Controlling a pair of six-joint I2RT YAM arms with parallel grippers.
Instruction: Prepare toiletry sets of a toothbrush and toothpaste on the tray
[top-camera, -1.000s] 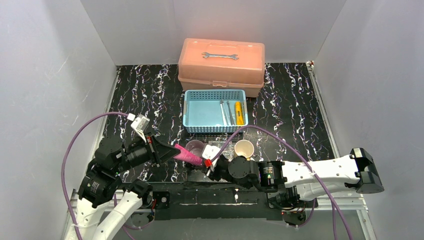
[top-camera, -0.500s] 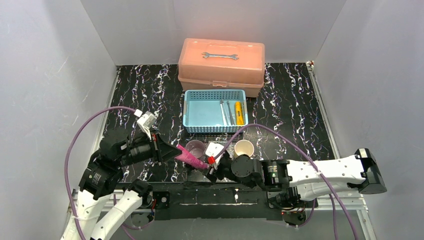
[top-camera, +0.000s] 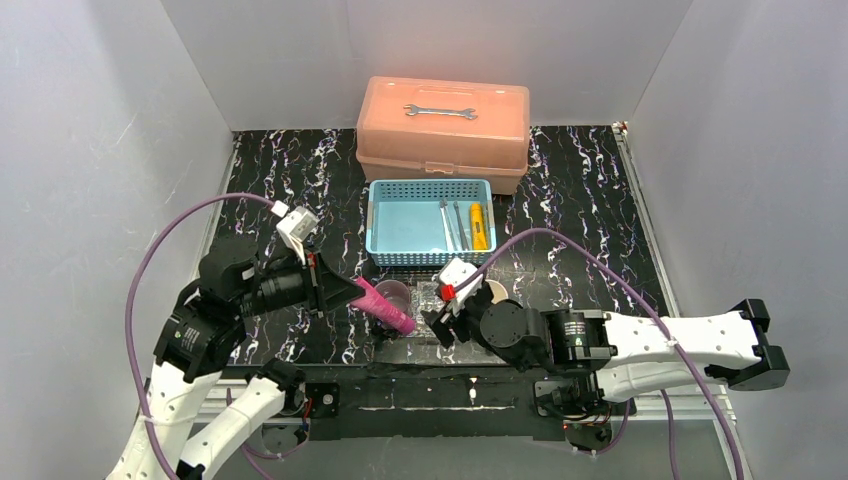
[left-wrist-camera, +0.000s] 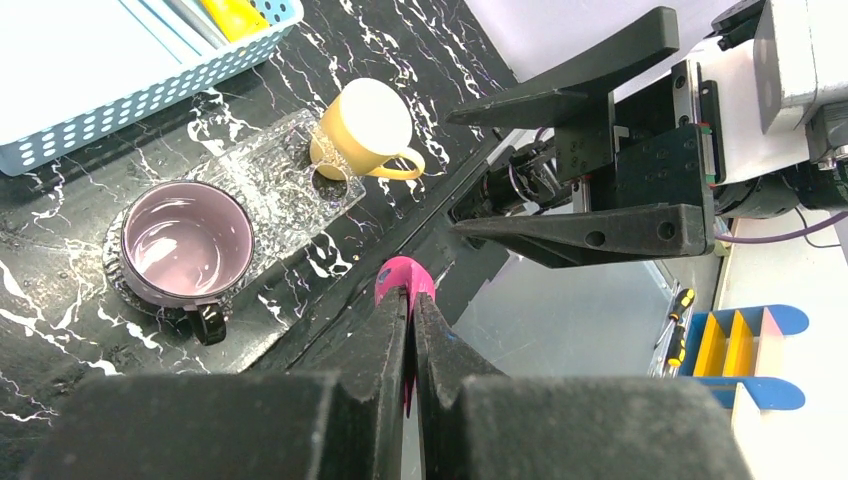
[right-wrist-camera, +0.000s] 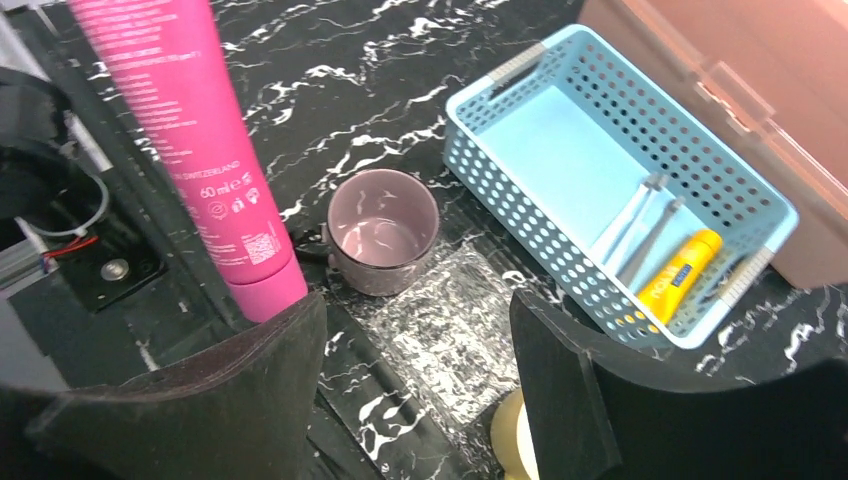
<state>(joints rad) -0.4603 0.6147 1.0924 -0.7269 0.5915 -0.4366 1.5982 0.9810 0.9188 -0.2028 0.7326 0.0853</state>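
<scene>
My left gripper (top-camera: 357, 291) is shut on the flat end of the magenta toothpaste tube (top-camera: 386, 308), held in the air, cap down, beside the purple mug (top-camera: 391, 292). In the left wrist view the jaws (left-wrist-camera: 410, 297) pinch the tube (left-wrist-camera: 403, 272). My right gripper (top-camera: 438, 322) is open and empty over the clear tray (right-wrist-camera: 452, 338); the tube (right-wrist-camera: 190, 140) hangs just left of its left finger (right-wrist-camera: 250, 400). The yellow toothpaste (top-camera: 479, 225) and two pale toothbrushes (top-camera: 452, 225) lie in the blue basket (top-camera: 430, 186). The yellow mug (left-wrist-camera: 370, 125) stands at the tray's right end.
A salmon-pink toolbox (top-camera: 443, 135) with a wrench (top-camera: 440, 111) on its lid stands behind the basket. White walls close in the black marbled table (top-camera: 590, 220) on three sides. The right arm partly hides the yellow mug (top-camera: 496, 289) from above.
My left gripper has kept the magenta tube almost in place, beside the purple mug. My right gripper has drawn away from the tube's cap to the right, over the tray.
</scene>
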